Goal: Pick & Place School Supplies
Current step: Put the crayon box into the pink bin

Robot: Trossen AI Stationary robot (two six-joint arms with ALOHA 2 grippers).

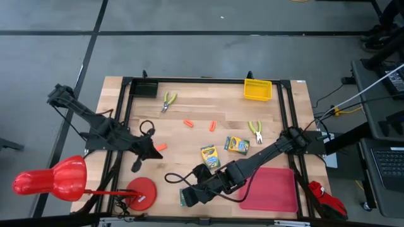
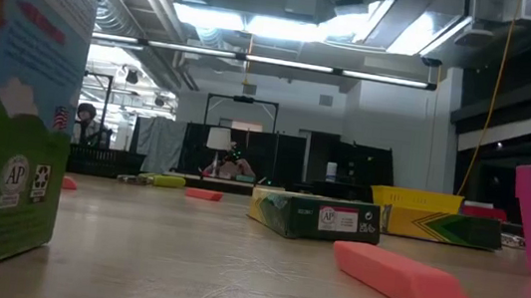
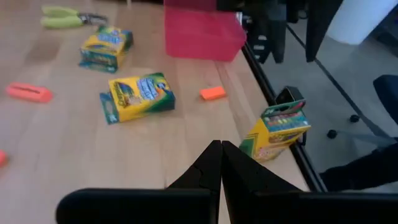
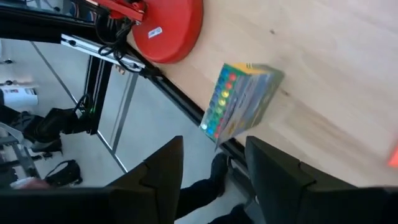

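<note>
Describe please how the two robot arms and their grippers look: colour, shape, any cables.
Both arms are dark, nearly black, built of slim jointed segments, with black cables looping near their wrists. The left gripper has two matte black fingers that taper to narrow points. The right gripper has two broad, flat black fingers with stepped, angular edges. No markings are visible on either.

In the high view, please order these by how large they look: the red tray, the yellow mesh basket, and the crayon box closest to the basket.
1. Red tray, clearly the largest.
2. Yellow mesh basket.
3. Crayon box, clearly smaller than the basket.
</note>
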